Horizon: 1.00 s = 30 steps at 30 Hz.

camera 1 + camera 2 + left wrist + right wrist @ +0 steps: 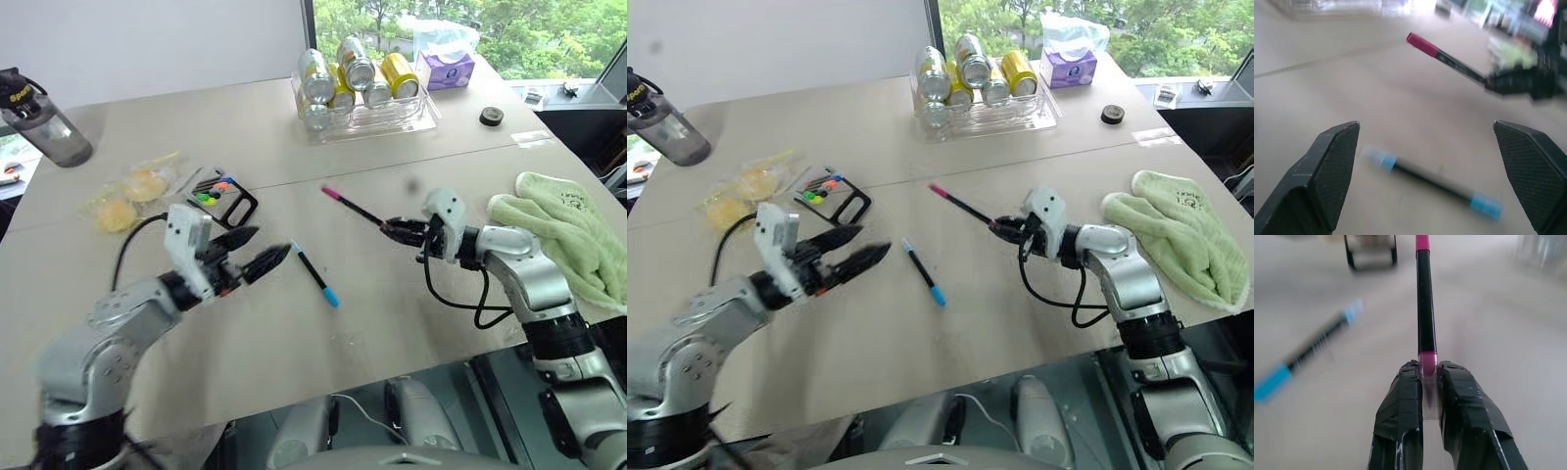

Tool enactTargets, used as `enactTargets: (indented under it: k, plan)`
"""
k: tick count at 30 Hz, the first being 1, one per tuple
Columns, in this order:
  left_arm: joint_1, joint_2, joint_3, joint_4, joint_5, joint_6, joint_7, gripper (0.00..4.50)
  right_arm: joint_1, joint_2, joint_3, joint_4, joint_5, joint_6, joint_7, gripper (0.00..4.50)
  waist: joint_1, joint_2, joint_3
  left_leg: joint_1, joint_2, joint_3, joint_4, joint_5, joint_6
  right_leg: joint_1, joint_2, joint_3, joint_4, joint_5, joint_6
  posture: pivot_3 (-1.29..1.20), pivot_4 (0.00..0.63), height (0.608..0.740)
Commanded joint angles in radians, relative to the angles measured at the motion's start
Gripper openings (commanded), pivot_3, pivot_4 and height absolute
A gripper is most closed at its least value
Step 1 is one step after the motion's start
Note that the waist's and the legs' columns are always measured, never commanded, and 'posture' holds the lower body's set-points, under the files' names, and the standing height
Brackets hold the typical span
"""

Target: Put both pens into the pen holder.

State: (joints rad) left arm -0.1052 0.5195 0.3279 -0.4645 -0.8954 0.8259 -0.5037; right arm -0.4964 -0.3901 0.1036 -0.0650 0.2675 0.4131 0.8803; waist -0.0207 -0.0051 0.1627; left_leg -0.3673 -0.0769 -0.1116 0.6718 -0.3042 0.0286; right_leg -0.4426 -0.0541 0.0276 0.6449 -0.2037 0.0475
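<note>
Between the clenched fingers of the right gripper [1429, 382] the thin black magenta-ended pen [351, 206] is gripped above the beige table [392, 313]; the blue-ended pen [315, 275] lies flat just beyond the released left gripper [253, 251]

Beige table [294, 333] with a seam across its middle. Lying flat near the centre, a blue-ended pen [315, 275]; toward the left, a black pen holder [227, 195] beside yellow packets [127, 196], with a dark water bottle [44, 122] at the far corner. Farther back, a clear tray of cans [364, 113], a tissue box [446, 67], a small black cap [491, 116]; at the right edge, a green towel [573, 235].
</note>
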Motion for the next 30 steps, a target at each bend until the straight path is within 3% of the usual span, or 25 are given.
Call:
enactTargets:
  k: [1, 6, 14, 19, 21, 22, 23, 24, 25, 28, 30]
  plan:
    - [-0.066, -0.125, -0.002, 0.035, -0.121, 0.025, 0.118, 4.50, 0.017, 0.062, 0.003, -0.119, 0.047, -0.036, -0.041, 0.01, 0.003, 0.000, 0.000, 0.000, 0.000, 0.000, 0.000, 0.000, 0.000, 0.000, 0.000, 0.000, 0.000, 0.000, 0.000, 0.00, 0.150, 0.739]
    - [-0.133, -0.232, 0.014, 0.060, -0.271, 0.032, 0.203, 4.50, 0.039, 0.111, 0.039, -0.173, 0.058, -0.050, -0.059, 0.01, 0.006, -0.001, -0.001, 0.000, -0.001, 0.000, 0.001, 0.000, 0.000, 0.000, 0.000, 0.000, 0.001, 0.000, 0.000, 0.00, 0.150, 0.739]
    - [-0.169, -0.241, -0.008, 0.061, -0.392, 0.026, 0.217, 4.50, 0.075, 0.142, 0.096, -0.221, 0.072, -0.047, -0.069, 0.01, 0.006, -0.001, -0.001, 0.000, -0.001, 0.000, 0.002, 0.000, 0.000, 0.000, 0.000, 0.000, 0.001, 0.000, 0.000, 0.00, 0.150, 0.739]
    - [-0.159, -0.231, -0.009, 0.052, -0.405, 0.007, 0.207, 2.39, 0.070, 0.140, 0.097, -0.210, 0.072, -0.048, -0.070, 0.00, 0.007, -0.001, -0.001, 0.000, -0.001, 0.000, 0.002, 0.000, -0.001, 0.000, 0.000, 0.000, 0.001, 0.000, 0.000, 0.00, 0.150, 0.739]
    - [-0.157, -0.226, -0.010, 0.045, -0.415, 0.000, 0.204, 1.27, 0.065, 0.130, 0.096, -0.204, 0.070, -0.040, -0.067, 0.00, 0.006, -0.001, -0.001, 0.000, -0.001, 0.000, 0.002, 0.000, -0.001, 0.000, 0.000, 0.000, 0.001, 0.000, 0.000, 0.00, 0.150, 0.739]
    - [-0.156, -0.224, -0.010, 0.040, -0.420, -0.003, 0.203, 1.14, 0.063, 0.125, 0.095, -0.202, 0.071, -0.033, -0.065, 0.00, 0.006, -0.001, -0.001, 0.000, -0.001, 0.000, 0.002, 0.000, -0.001, 0.000, 0.000, 0.000, 0.001, 0.000, 0.000, 0.00, 0.150, 0.739]
    - [-0.156, -0.222, -0.012, 0.036, -0.423, -0.006, 0.203, 0.70, 0.062, 0.118, 0.095, -0.201, 0.075, -0.021, -0.062, 0.00, 0.006, -0.001, -0.001, 0.000, -0.001, 0.000, 0.002, 0.000, -0.001, 0.000, 0.000, 0.000, 0.001, 0.000, 0.000, 0.00, 0.150, 0.739]
    - [-0.157, -0.218, -0.014, 0.032, -0.421, -0.010, 0.203, 0.21, 0.059, 0.104, 0.095, -0.201, 0.081, 0.005, -0.056, 0.50, 0.007, -0.001, -0.001, 0.000, -0.001, 0.000, 0.002, 0.000, -0.001, 0.000, 0.000, 0.000, 0.001, 0.000, 0.000, 0.00, 0.150, 0.739]
    - [-0.160, -0.212, -0.017, 0.028, -0.413, -0.014, 0.203, 0.01, 0.058, 0.091, 0.095, -0.202, 0.088, 0.033, -0.056, 1.02, 0.007, -0.001, -0.001, 0.000, -0.001, 0.000, 0.002, 0.000, -0.001, 0.000, 0.000, 0.000, 0.001, 0.000, 0.000, 0.00, 0.150, 0.739]
    - [-0.178, -0.190, -0.038, 0.017, -0.357, -0.031, 0.214, 0.00, 0.066, 0.062, 0.076, -0.210, 0.091, 0.075, -0.079, 2.41, 0.008, -0.001, -0.001, 0.000, -0.001, 0.000, 0.002, 0.000, -0.001, 0.000, 0.000, 0.000, 0.001, 0.000, 0.000, 0.00, 0.150, 0.739]
    - [-0.196, -0.165, -0.065, 0.015, -0.294, -0.034, 0.239, 0.00, 0.078, 0.036, 0.039, -0.211, 0.096, 0.088, -0.090, 2.60, 0.008, -0.001, -0.001, 0.000, -0.001, 0.000, 0.002, 0.000, -0.001, 0.000, 0.000, 0.000, 0.001, 0.000, 0.000, 0.00, 0.150, 0.739]
